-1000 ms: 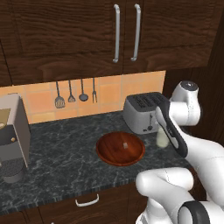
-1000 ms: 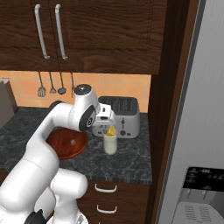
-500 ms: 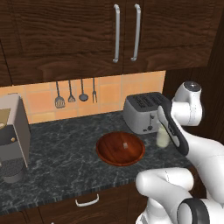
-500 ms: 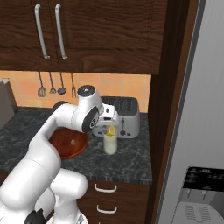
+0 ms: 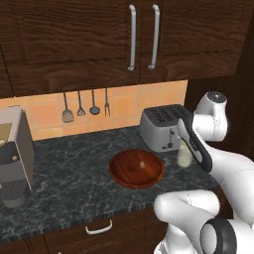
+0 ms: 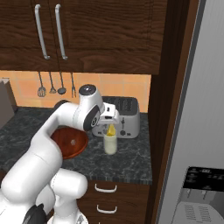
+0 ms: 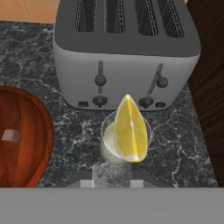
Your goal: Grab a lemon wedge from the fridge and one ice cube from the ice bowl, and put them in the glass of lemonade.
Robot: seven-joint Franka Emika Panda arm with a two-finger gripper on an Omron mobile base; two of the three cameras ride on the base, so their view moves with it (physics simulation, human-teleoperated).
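Note:
The glass of lemonade (image 6: pixel 110 144) stands on the dark counter in front of the toaster, with the yellow lemon wedge (image 6: pixel 111 130) sticking up out of its mouth. In the hand view the lemon wedge (image 7: pixel 128 130) stands in the glass (image 7: pixel 106 139). My gripper (image 7: pixel 111 181) hovers right above it, shut on a pale translucent ice cube (image 7: pixel 111 174). From the right base view my gripper (image 6: pixel 108 124) hangs just over the wedge. The ice bowl (image 5: pixel 119 174) lies left of the glass (image 5: pixel 184 156) with another ice cube (image 5: pixel 142 165) inside. The fridge (image 6: pixel 197 131) rises at the right.
A grey four-slot toaster (image 7: pixel 127 57) stands directly behind the glass. The dark wood panel (image 6: pixel 168 109) beside the fridge walls in the counter's right end. A coffee machine (image 5: pixel 12 154) sits at the far left, utensils (image 5: pixel 82 104) hang on the backsplash, and cabinets hang overhead.
My hand has crept slightly to the right over the glass. The lemon wedge, glass and bowl stay where they were.

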